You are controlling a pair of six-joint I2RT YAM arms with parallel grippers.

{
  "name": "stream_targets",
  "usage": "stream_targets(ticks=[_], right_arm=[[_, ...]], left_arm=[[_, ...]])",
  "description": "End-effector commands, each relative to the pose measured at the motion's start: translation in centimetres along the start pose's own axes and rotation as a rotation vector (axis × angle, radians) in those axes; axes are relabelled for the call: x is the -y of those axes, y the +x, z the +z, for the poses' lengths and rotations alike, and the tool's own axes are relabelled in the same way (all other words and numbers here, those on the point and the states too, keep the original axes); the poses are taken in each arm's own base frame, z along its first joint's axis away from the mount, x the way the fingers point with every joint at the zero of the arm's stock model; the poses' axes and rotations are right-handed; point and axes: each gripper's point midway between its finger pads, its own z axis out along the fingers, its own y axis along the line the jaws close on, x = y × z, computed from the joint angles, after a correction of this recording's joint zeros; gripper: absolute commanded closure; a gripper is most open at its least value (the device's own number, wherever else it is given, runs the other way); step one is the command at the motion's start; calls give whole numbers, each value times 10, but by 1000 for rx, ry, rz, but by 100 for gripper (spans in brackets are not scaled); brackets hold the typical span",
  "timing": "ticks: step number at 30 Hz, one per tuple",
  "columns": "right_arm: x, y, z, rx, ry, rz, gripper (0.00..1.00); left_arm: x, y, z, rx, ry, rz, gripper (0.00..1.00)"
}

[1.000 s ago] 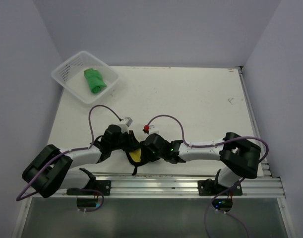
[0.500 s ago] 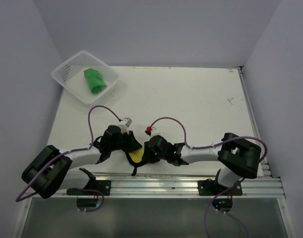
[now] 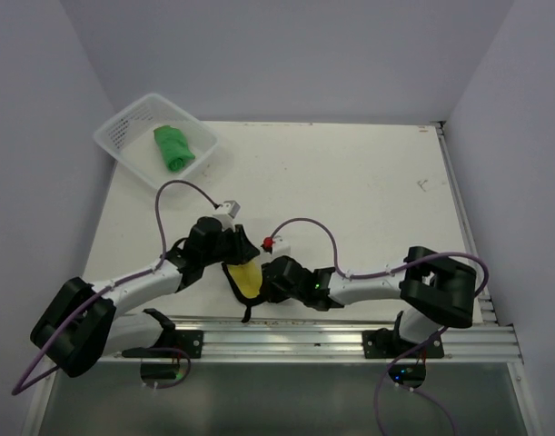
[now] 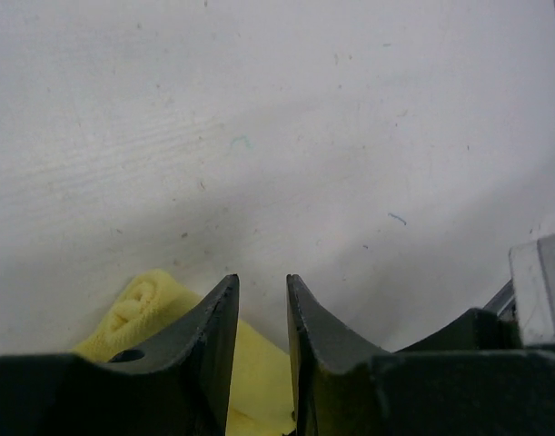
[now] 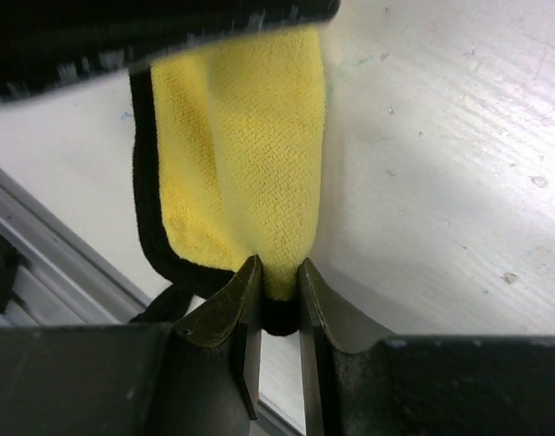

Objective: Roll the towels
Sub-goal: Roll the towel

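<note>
White tabletop point(image 3: 350, 200) is filling the overhead view, with pale lilac walls closing it in. Both arms are lying low, reaching inward from their bases, and their wrists are meeting over the yellow cloth towel with black trim point(image 3: 247, 278) near the front edge. The left gripper point(image 3: 230, 259) is sitting at its far end, the right gripper point(image 3: 263, 286) at its near end. The bright green bunched towel point(image 3: 173, 148) is resting in the white plastic mesh basket point(image 3: 123, 136) at the far left corner

From the left wrist, the left gripper is showing a narrow gap with bare table visible through it. Yellow cloth is lying beneath the fingers point(image 4: 213, 318), and whether it is gripped cannot be told

From the right wrist, the right gripper is pinching the yellow towel's black-trimmed edge, with its jaws nearly together
</note>
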Motion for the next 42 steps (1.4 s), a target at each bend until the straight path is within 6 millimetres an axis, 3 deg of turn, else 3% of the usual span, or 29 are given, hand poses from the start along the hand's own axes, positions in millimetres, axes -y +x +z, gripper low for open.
stream_targets(ticks=[1, 4, 9, 14, 18, 29, 42], right_arm=[[26, -6, -6, 42, 185, -146, 100], [32, -18, -12, 84, 277, -235, 100], [39, -26, -19, 130, 410, -382, 100], [36, -20, -17, 133, 477, -514, 100], [21, -12, -17, 134, 525, -634, 100], [3, -1, -13, 74, 719, -903, 100], [-8, 28, 12, -48, 807, -1146, 100]], left_arm=[[9, -43, -8, 103, -48, 41, 68], [11, -64, -12, 144, -75, 59, 68], [9, -73, -21, 165, -106, 64, 67], [4, -62, -20, 139, -105, 45, 67], [-2, -49, -19, 120, -104, 32, 67], [0, -42, -25, 122, -81, 27, 67], [1, -12, -25, 76, 0, -12, 67]])
